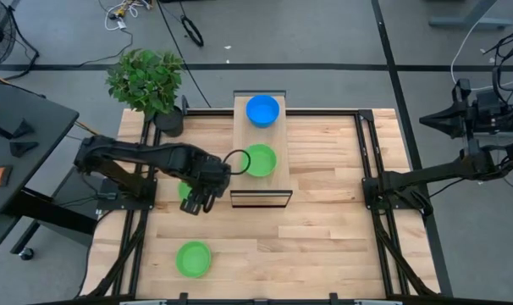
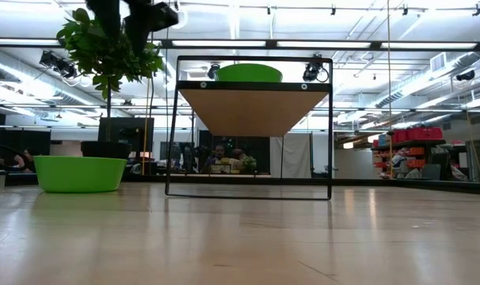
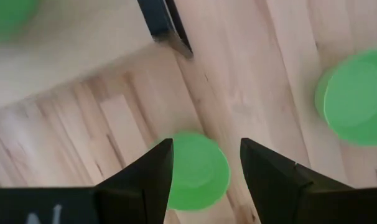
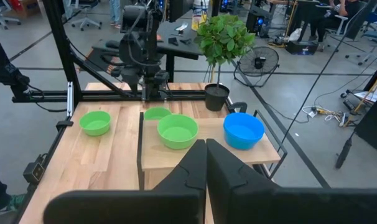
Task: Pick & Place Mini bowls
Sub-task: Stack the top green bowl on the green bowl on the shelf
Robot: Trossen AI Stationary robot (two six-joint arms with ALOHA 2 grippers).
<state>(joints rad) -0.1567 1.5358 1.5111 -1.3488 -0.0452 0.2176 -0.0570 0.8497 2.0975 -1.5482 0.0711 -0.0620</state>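
hovering with fingers spread, the left tool (image 3: 204, 165) is high up and to the right of a green mini bowl (image 3: 198, 171) on the desk (image 1: 324, 229); the right tool (image 4: 205, 168) is clenched, parked aside.

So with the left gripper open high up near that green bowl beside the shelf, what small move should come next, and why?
Probably a move left while descending. The left gripper hangs open to the right of a green bowl on the table, and its fingers are still much higher than the bowl. Moving left and lowering would bring them to the rim for a grasp. The right gripper waits shut off to the side.
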